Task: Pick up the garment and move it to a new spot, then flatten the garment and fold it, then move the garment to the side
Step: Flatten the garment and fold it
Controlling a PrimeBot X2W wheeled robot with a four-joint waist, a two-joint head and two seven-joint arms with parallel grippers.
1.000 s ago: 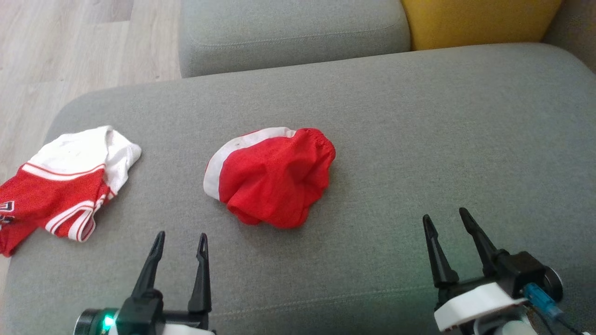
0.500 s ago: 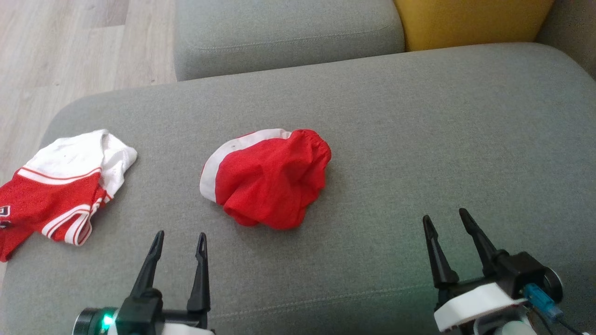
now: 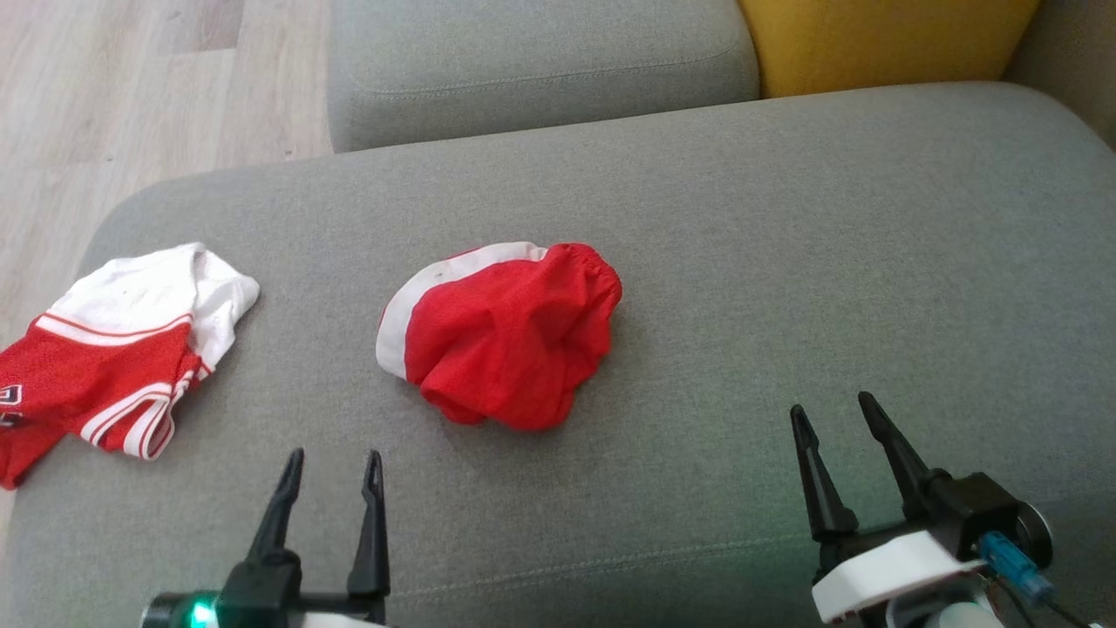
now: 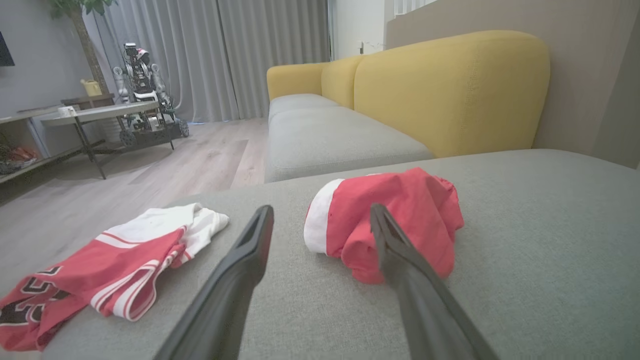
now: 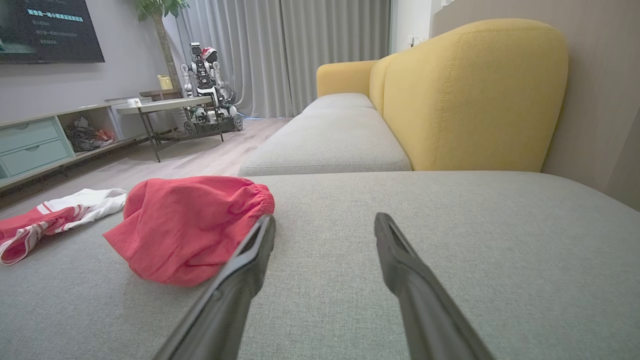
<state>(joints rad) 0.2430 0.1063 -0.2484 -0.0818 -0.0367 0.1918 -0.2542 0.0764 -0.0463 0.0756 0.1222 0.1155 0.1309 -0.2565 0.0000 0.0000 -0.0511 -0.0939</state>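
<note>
The red garment (image 3: 501, 336) lay in a crumpled heap near the middle of the grey sofa seat (image 3: 785, 262). It had a white band along its side at 10 o'clock. The left gripper (image 3: 335, 453) was low in the head view, and the red garment sat at about 1 o'clock from it, near but not touching. Its two dark fingers were spread apart, with bare sofa showing between them. The right gripper (image 3: 830, 401) was low on the other side, and the red garment sat at about 10 o'clock from it, well apart. Its two fingers were spread apart too and pinched nothing. In the left wrist view the red garment (image 4: 350, 215) lay just past the fingertips. In the right wrist view it (image 5: 190, 225) lay off at 9 o'clock. A red and white shirt (image 3: 113, 349) lay at 9 o'clock from the red garment, at the edge of the seat, and the two did not touch. A yellow back cushion (image 3: 881, 39) stood far off at 1 o'clock, and the wood floor (image 3: 131, 87) showed at 11 o'clock.
</note>
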